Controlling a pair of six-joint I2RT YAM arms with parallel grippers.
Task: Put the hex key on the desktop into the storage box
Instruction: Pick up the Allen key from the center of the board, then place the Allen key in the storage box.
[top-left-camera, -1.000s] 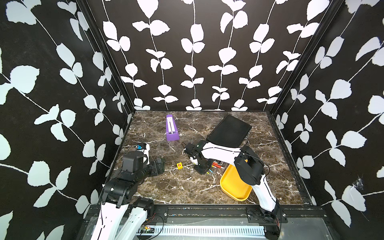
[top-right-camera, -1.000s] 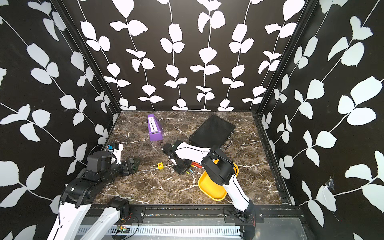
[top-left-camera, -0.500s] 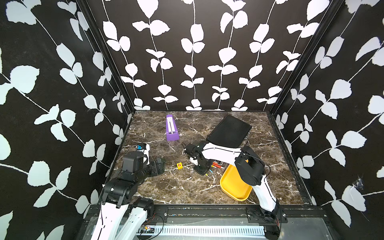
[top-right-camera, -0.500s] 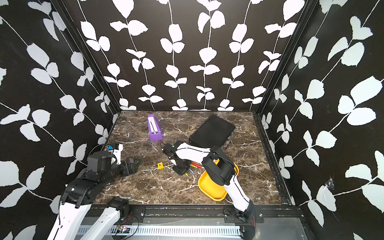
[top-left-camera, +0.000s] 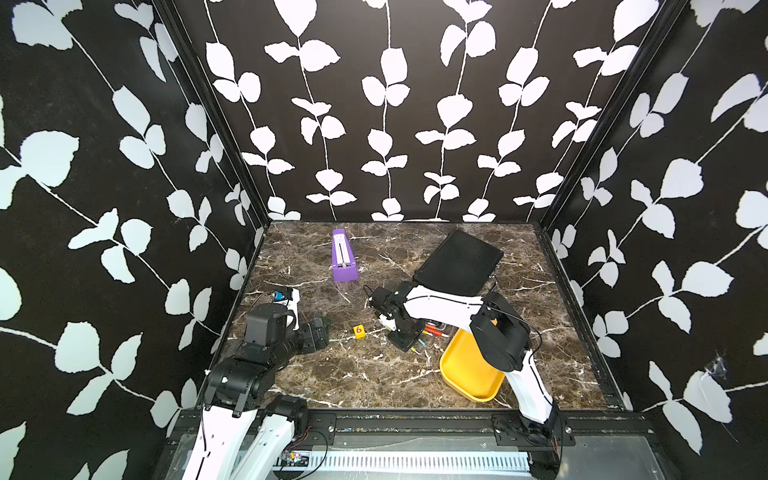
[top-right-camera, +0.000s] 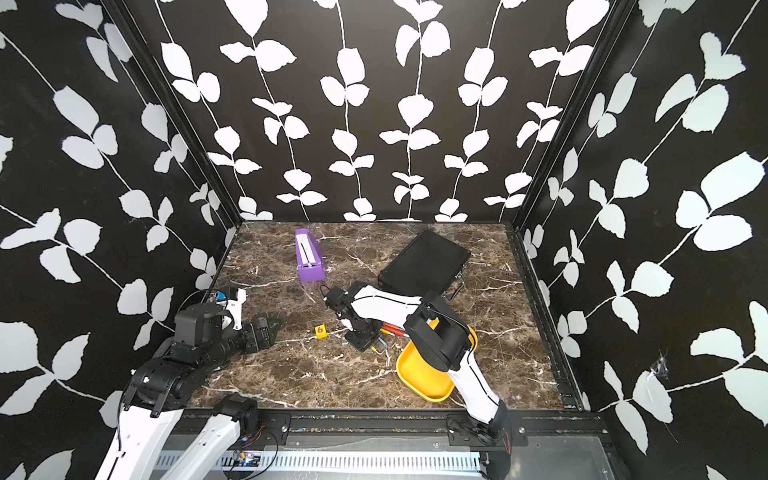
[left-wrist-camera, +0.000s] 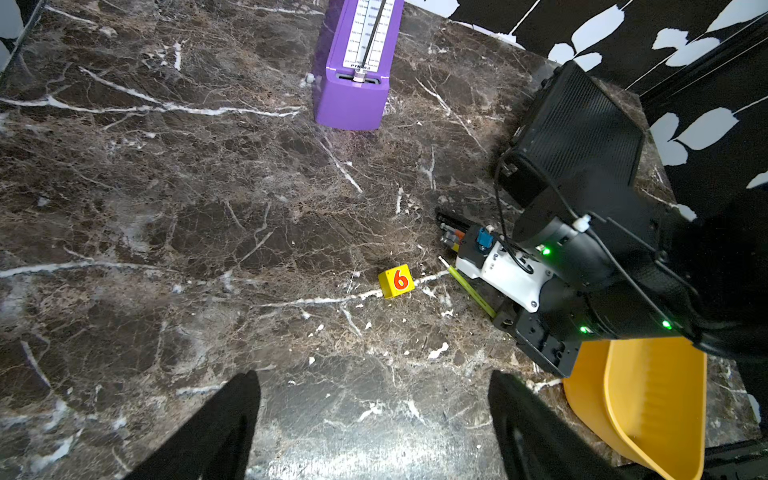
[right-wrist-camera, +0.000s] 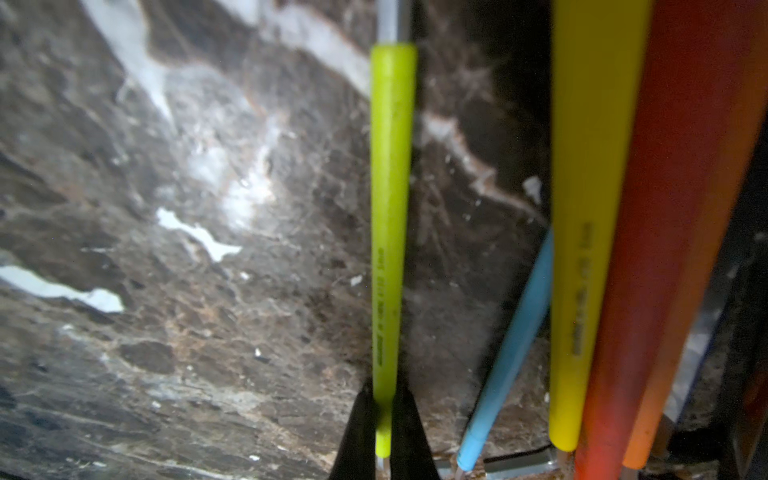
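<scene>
Several hex keys with coloured sleeves lie on the dark marble desktop (top-left-camera: 365, 374) just left of the yellow storage box (top-left-camera: 469, 374). In the right wrist view the lime-green hex key (right-wrist-camera: 392, 208) runs straight out from my right gripper (right-wrist-camera: 384, 399), which is shut on its end. A blue key (right-wrist-camera: 511, 353), a yellow key (right-wrist-camera: 590, 208) and a red-orange key (right-wrist-camera: 673, 249) lie beside it. Both top views show the right gripper (top-left-camera: 405, 338) pointing down at the desktop. My left gripper (left-wrist-camera: 374, 415) hovers open over bare marble at the left, holding nothing.
A purple metronome (top-left-camera: 343, 259) lies at the back. A black ribbed case (top-left-camera: 459, 262) sits behind the right arm. A small yellow cube marked 6 (top-left-camera: 359, 330) rests between the two grippers. Patterned walls close in three sides.
The right gripper's jaws have closed onto the lime-green hex key while staying low at the desktop. The left arm has not moved.
</scene>
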